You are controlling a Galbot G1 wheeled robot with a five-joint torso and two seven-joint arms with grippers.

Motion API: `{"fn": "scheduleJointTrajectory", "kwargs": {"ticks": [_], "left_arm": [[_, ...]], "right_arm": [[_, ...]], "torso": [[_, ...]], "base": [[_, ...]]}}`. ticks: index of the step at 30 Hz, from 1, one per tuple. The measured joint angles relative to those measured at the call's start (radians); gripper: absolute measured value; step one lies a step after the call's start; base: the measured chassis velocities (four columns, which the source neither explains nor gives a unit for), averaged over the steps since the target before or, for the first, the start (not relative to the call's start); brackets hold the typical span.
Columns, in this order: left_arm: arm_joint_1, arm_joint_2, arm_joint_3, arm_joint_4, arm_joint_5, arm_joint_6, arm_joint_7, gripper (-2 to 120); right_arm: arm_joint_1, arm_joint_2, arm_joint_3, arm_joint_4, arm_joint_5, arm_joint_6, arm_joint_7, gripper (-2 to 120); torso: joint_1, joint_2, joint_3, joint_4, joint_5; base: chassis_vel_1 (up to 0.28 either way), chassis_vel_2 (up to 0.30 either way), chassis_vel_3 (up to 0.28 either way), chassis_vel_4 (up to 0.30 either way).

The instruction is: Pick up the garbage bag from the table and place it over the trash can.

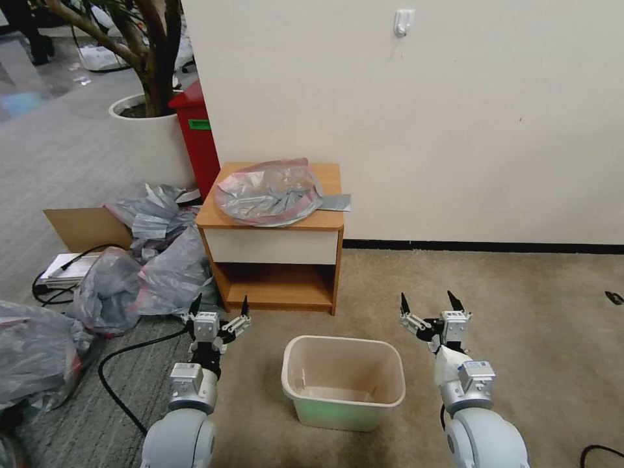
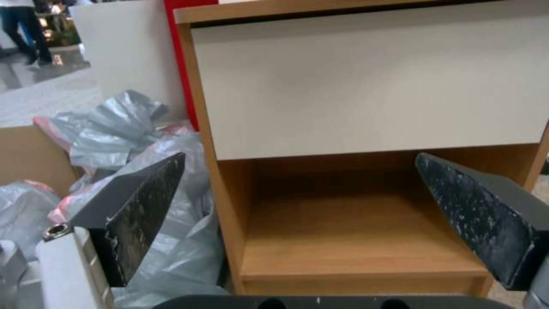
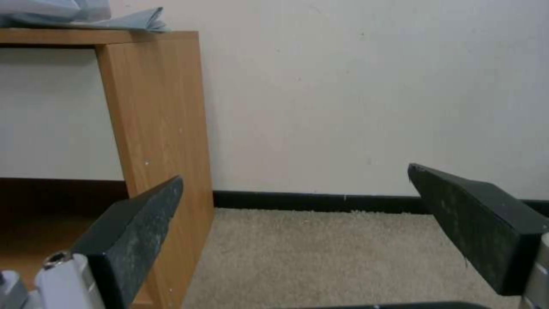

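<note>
No text, label, brand, number or sign can be read anywhere here.

arms: glossy white-grey rounded shells, silver cuffs with small blue-marked labels | left hand [image 1: 220, 311]: white block, two black tapered fingers [image 2: 137, 214], pads scuffed pale, silver screw | right hand [image 1: 429, 305]: same build, black fingers [image 3: 134, 234]

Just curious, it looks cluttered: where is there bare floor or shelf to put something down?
Free: carpet right of the table along the wall, and the table's lower shelf. The trash can is empty. Crowded: grey sacks left of the table; the garbage bag covers most of the tabletop.
</note>
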Motion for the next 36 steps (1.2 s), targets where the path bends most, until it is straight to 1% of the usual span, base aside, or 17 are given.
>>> {"fn": "scheduleJointTrajectory", "kwargs": {"ticks": [36], "left_arm": [[0.000,0.000,0.000,0.000,0.000,0.000,0.000,100]], "right_arm": [[0.000,0.000,0.000,0.000,0.000,0.000,0.000,100]], "torso": [[0.000,0.000,0.000,0.0000,0.0000]], "base": [[0.000,0.000,0.000,0.000]]}}
